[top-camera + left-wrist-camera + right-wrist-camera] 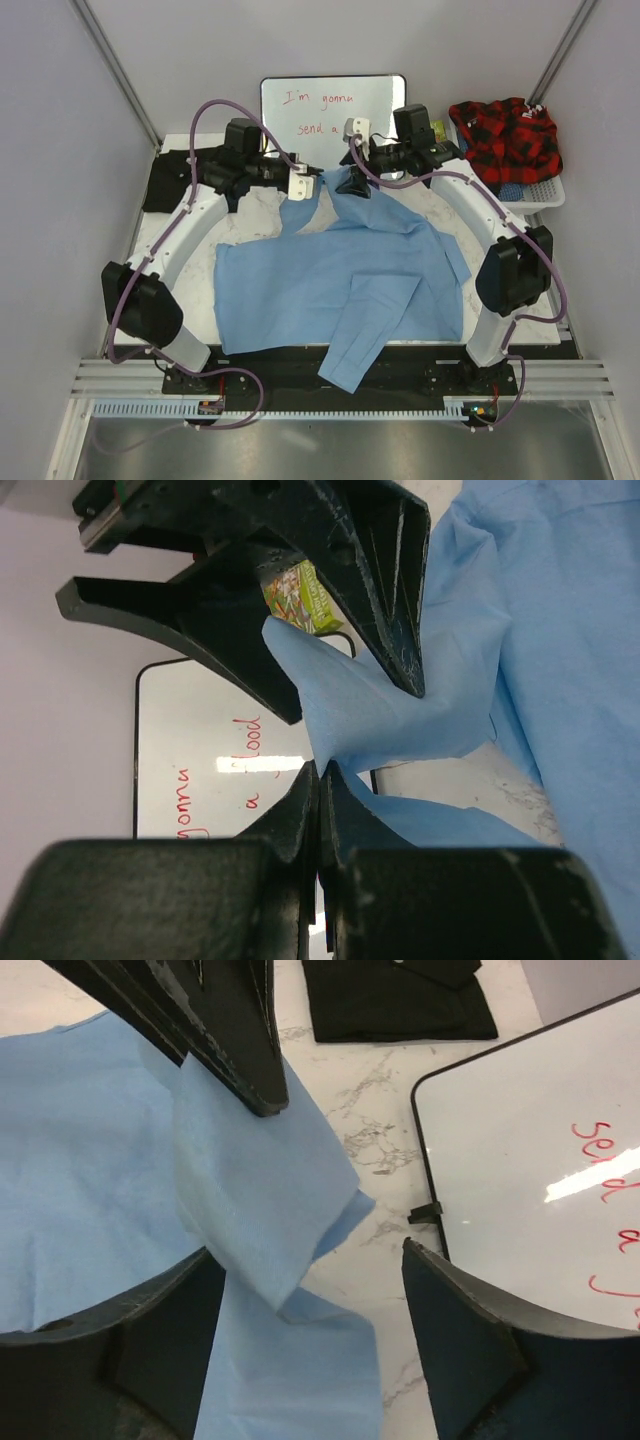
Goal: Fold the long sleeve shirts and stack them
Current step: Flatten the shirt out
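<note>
With L gripper [320, 770] clenched on the 12 o'clock edge of the light blue shirt [330, 280] spread at centre, and R gripper [305, 1256] open astride that fold, we shd close R squarely before lifting.

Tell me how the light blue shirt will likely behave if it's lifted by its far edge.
Probably floppy: the light blue shirt drapes in soft folds where the shut left end effector pinches it. Likely light, since that small pinch holds up a peak of cloth. Its sleeve trails out from the body, so it would probably drag behind.
</note>
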`<act>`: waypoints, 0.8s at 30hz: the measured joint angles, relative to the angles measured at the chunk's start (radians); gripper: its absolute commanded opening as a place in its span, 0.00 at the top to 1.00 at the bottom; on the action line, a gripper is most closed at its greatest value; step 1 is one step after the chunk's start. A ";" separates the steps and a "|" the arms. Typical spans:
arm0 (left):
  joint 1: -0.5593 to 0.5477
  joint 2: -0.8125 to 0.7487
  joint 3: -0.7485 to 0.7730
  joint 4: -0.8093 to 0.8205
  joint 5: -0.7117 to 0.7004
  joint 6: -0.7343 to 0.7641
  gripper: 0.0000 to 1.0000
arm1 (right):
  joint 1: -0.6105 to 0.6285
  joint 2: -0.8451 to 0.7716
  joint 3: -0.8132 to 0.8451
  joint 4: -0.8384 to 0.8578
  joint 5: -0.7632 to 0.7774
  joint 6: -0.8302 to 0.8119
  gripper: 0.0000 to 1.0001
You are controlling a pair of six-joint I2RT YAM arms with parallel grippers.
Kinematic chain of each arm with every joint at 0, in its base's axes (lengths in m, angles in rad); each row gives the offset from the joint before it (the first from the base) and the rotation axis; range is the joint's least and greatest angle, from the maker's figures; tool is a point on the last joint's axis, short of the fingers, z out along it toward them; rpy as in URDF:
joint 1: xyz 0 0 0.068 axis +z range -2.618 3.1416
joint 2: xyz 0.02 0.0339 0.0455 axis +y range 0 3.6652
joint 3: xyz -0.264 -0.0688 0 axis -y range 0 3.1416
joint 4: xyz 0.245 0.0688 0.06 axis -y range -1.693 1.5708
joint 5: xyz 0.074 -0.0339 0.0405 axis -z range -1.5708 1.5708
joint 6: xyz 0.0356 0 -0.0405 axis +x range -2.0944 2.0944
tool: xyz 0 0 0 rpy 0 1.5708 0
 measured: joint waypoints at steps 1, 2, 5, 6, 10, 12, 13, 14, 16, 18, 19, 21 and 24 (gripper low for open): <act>0.000 -0.010 -0.012 0.000 0.004 0.014 0.98 | 0.008 0.000 0.002 -0.005 -0.002 -0.005 0.46; 0.000 -0.019 -0.021 0.000 0.009 0.029 0.98 | 0.016 0.000 0.002 -0.013 -0.002 -0.010 0.54; 0.000 -0.019 -0.023 0.007 0.010 0.038 0.98 | 0.020 0.000 0.003 -0.036 -0.002 -0.034 1.00; 0.000 -0.019 -0.026 0.013 0.008 0.039 0.97 | 0.019 0.000 0.003 -0.044 -0.001 -0.047 1.00; 0.004 -0.019 -0.055 0.097 -0.022 0.009 0.63 | 0.012 -0.004 0.003 -0.071 0.023 -0.061 1.00; 0.010 -0.019 -0.066 0.135 -0.055 -0.037 0.54 | 0.005 -0.009 0.003 -0.076 0.060 -0.068 1.00; 0.016 -0.019 -0.066 0.148 -0.069 -0.075 0.49 | -0.001 -0.009 0.003 -0.075 0.085 -0.071 1.00; 0.025 -0.019 -0.067 0.162 -0.083 -0.114 0.48 | -0.008 -0.010 0.005 -0.074 0.105 -0.075 1.00; 0.061 -0.019 -0.070 0.179 -0.097 -0.187 0.48 | -0.034 -0.005 0.018 -0.074 0.156 -0.093 1.00; 0.113 -0.019 -0.079 0.172 -0.111 -0.245 0.50 | -0.063 0.010 0.048 -0.069 0.206 -0.118 1.00; 0.146 -0.019 -0.086 0.153 -0.116 -0.267 0.51 | -0.074 0.021 0.066 -0.062 0.230 -0.134 1.00; 0.216 -0.019 -0.105 0.098 -0.135 -0.294 0.55 | -0.092 0.050 0.099 -0.042 0.275 -0.158 1.00; 0.299 -0.019 -0.160 0.025 -0.179 -0.301 0.56 | -0.098 0.106 0.153 -0.019 0.329 -0.172 1.00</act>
